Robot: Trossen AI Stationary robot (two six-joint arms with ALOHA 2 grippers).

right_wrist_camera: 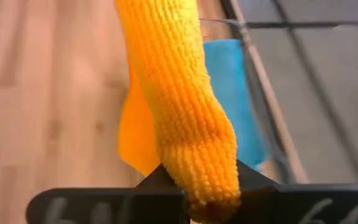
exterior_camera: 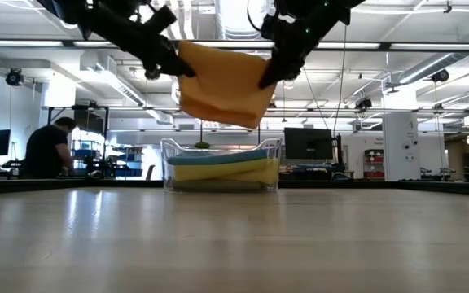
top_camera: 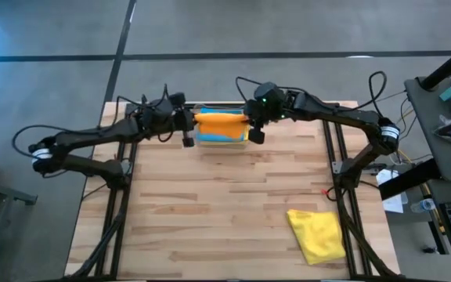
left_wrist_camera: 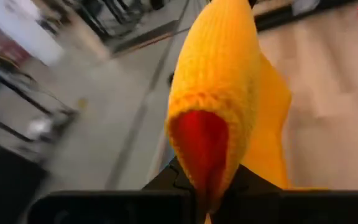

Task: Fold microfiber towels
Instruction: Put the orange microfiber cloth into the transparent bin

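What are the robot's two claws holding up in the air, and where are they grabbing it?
The orange towel. The left gripper and the right gripper each pinch one end of its top edge, above the clear bin.

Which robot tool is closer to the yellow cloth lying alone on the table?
Right. The right tool is across the table from the crumpled yellow microfiber cloth; the left tool is farther still.

Open-plan lab or workshop floor. Pale butcher-block wooden table (top_camera: 225,204) on a black metal frame, standing on grey concrete floor (top_camera: 53,78). Low view: exposed white ceiling ducts (exterior_camera: 234,16) at top centre, dark computer monitors (exterior_camera: 309,143) centre right, seated person in dark clothing (exterior_camera: 47,150) at far left.
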